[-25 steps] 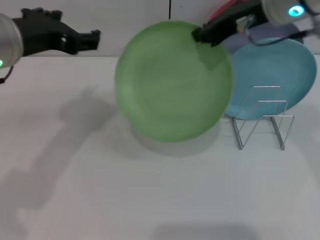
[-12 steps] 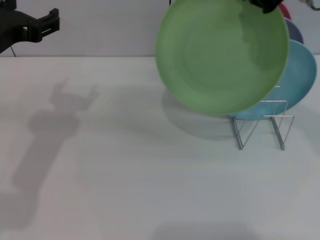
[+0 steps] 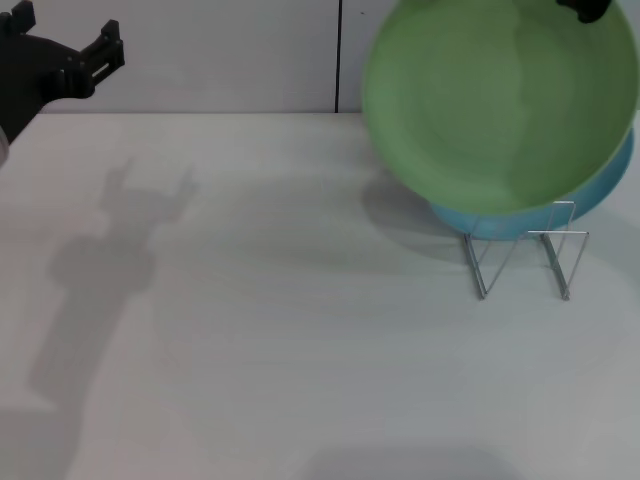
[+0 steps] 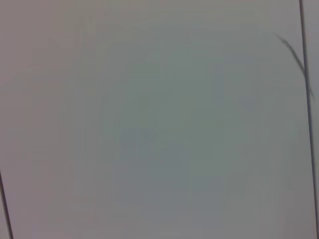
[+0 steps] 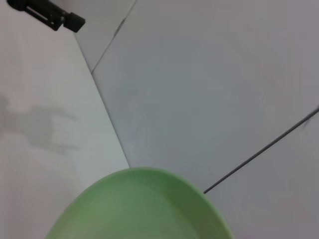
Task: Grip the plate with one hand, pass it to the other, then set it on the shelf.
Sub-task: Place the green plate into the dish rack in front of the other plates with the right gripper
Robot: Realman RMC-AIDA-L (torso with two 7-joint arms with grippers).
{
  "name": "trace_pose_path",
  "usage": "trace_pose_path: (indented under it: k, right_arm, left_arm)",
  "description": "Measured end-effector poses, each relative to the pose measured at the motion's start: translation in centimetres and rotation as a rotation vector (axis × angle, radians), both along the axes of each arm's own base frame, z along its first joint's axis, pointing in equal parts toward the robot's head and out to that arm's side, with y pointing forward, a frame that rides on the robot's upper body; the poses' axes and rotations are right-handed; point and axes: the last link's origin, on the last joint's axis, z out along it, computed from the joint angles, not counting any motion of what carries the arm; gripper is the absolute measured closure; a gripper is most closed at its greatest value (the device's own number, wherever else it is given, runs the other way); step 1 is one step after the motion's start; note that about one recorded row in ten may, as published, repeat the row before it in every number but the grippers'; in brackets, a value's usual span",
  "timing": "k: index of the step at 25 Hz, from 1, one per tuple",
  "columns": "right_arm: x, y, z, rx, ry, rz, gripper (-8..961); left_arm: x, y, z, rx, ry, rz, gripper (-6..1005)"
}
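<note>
The light green plate (image 3: 500, 100) hangs tilted in the air at the upper right of the head view, above and in front of the wire shelf (image 3: 525, 250). Only a black tip of my right gripper (image 3: 585, 8) shows, at the plate's top rim, holding it. In the right wrist view the plate's rim (image 5: 139, 209) fills the lower part. My left gripper (image 3: 65, 28) is open and empty at the far upper left, well away from the plate. It also shows in the right wrist view (image 5: 47, 15). The left wrist view shows only a blank surface.
A light blue plate (image 3: 490, 225) stands in the wire shelf, mostly covered by the green plate. The white table (image 3: 280, 330) stretches across the front. A grey wall (image 3: 220, 50) stands behind it.
The green plate has moved right and up with my right gripper, from the table's middle to over the shelf. It now hides most of the blue plate. My left gripper stayed at the upper left.
</note>
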Motion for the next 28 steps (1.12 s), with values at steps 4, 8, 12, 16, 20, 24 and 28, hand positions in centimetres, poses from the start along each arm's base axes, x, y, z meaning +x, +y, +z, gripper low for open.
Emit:
trace_pose_path:
  k: [4, 8, 12, 16, 20, 24, 28]
  right_arm:
    - [0.1, -0.1, 0.2, -0.012, -0.06, 0.052, 906]
    - [0.0, -0.3, 0.2, -0.032, -0.106, 0.1, 906]
    - [0.3, -0.6, 0.0, -0.065, -0.172, 0.149, 907]
    - [0.8, -0.6, 0.0, -0.073, -0.206, 0.176, 908]
    - [1.0, -0.4, 0.0, -0.068, -0.224, 0.195, 908]
    - [1.4, -0.2, 0.1, -0.061, -0.249, 0.224, 908]
    - [1.6, -0.3, 0.2, -0.064, -0.258, 0.24, 909]
  left_arm:
    - [-0.4, -0.1, -0.9, 0.03, -0.012, -0.022, 134]
    - [-0.9, -0.1, -1.2, 0.064, -0.039, -0.035, 134]
    - [-1.2, -0.1, -1.5, 0.08, -0.048, -0.041, 135]
    - [-1.5, -0.4, -2.1, 0.088, -0.05, -0.052, 135]
    - [-1.6, -0.4, -2.6, 0.082, -0.048, -0.052, 136]
    - [-1.5, -0.5, -3.1, 0.073, -0.049, -0.059, 136]
    - [-1.3, -0.6, -3.4, 0.071, -0.059, -0.072, 136]
